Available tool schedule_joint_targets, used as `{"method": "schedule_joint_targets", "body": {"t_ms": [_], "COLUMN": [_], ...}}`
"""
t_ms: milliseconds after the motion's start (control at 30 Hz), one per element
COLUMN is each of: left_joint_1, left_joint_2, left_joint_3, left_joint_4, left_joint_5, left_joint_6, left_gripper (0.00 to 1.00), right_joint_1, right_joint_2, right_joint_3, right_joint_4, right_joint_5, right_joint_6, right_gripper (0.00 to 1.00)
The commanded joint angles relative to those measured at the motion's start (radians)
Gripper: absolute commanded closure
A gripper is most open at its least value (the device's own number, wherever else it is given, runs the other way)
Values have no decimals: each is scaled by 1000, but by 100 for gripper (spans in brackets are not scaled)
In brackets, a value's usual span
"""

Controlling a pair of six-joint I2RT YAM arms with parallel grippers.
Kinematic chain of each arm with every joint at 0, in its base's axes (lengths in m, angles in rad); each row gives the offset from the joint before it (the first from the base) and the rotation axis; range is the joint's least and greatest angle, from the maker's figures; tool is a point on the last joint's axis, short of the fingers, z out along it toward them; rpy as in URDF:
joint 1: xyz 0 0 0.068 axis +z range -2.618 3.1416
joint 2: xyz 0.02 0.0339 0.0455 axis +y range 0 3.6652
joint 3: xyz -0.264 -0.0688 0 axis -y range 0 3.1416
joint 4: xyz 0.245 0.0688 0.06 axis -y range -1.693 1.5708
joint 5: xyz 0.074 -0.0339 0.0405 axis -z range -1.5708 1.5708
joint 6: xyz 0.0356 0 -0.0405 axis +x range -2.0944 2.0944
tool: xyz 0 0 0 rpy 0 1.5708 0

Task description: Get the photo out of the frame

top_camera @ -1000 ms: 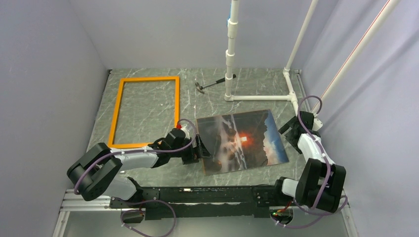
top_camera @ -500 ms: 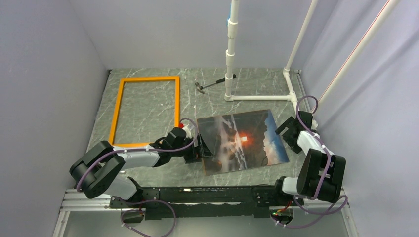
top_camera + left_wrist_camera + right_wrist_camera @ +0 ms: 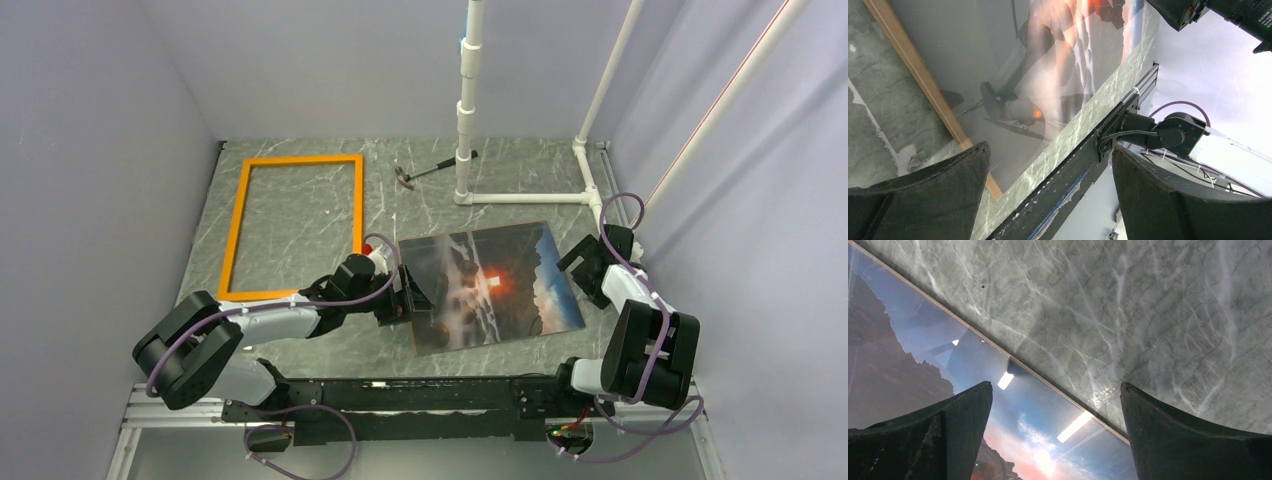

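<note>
The photo (image 3: 490, 287) lies flat, picture side up, on the marble table right of centre, showing dark rocks, an orange glow and blue sky. It is apart from the frame (image 3: 293, 225), an empty orange rectangle lying at the far left. My left gripper (image 3: 408, 302) stands open at the photo's left edge (image 3: 928, 85), nothing between its fingers (image 3: 923, 195). Over the photo's right edge (image 3: 1013, 360) my right gripper (image 3: 578, 268) is also open and empty, its fingers (image 3: 1193, 440) astride the edge.
A small hammer (image 3: 420, 174) lies at the back near a white pipe stand (image 3: 466, 110) whose base runs right (image 3: 530, 198). A black rail (image 3: 400, 392) borders the table's near edge. Grey walls close in on both sides.
The left gripper has shifted slightly right, onto the photo's left edge. The right gripper drew back a little toward the photo's right edge. The photo and the frame have not moved.
</note>
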Motion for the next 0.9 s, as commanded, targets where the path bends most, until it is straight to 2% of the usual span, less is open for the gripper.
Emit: {"method": "schedule_joint_targets", "body": {"t_ms": [0, 133, 367, 567, 700, 767, 867], "left_joint_1": [-6, -6, -4, -3, -4, -3, -2], "left_joint_2": [-15, -5, 24, -39, -114, -160, -217], "left_joint_3": [48, 82, 213, 256, 230, 206, 160], "left_joint_4": [8, -40, -195, -295, -302, -297, -277], "left_joint_5": [13, 16, 30, 35, 56, 60, 65], "left_joint_6": [10, 109, 243, 313, 323, 321, 305], "left_gripper": [7, 6, 7, 6, 5, 5, 4], "right_joint_1": [4, 7, 3, 12, 53, 161, 447], "right_joint_2": [-11, -59, -262, -353, -469, -508, -575], "right_joint_3": [-3, 25, -6, -56, -84, -97, -160], "right_joint_4": [-8, -132, -335, -442, -496, -515, -379], "right_joint_5": [-47, 116, 242, -116, -278, -358, -438], "right_joint_6": [8, 68, 193, 254, 206, 225, 324], "right_gripper": [2, 0, 0, 3, 9, 8, 7]}}
